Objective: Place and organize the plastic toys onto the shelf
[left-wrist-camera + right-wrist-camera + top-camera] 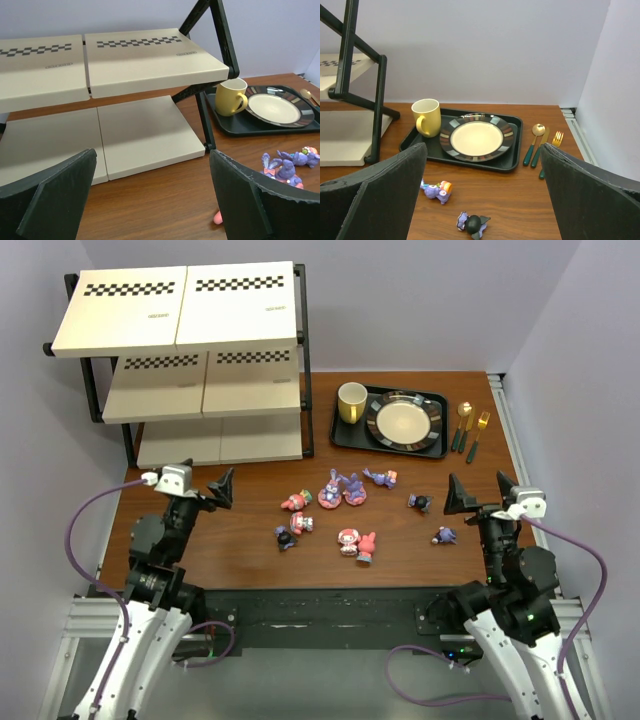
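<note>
Left arm moving, right arm idle at the near edge, nothing in hand.

Left gripper (214, 492): fingers spread wide, empty. The three-tier shelf of black tube frame and cream checker-striped boards (200, 370) stands straight ahead of it and a little to its left. In its wrist view the lowest board (145, 135) lies open in front. I see no toys on any tier.

Right gripper (482, 490): also spread wide, empty. The black tray with striped plate (512, 162), yellow mug (427, 116) and gold cutlery (537, 145) lie ahead of it.

The small plastic cartoon toys (335, 510) are all on the brown wooden table (250, 565), scattered between the two grippers. That puts them to the left gripper's right and the right gripper's left. A dark navy figurine (474, 223) sits just ahead of the right gripper. A purple figurine on its side (437, 191) lies beyond it, to the left. The purple bunnies on pink bases (282, 167) show ahead-right of the left gripper.

Risks, as I judge them:
- The toys are tiny and lie close together, so wide jaws coming down could knock neighbours away.
- Several lie tipped over. A pinch on rounded plastic may squirt one out.
- Clearance between tiers looks tight, so a finger or the wrist could strike the upper board or the black corner post (200, 120).
- The right arm has the longer reach to the shelf, so a dropped toy is more likely on the way.
</note>
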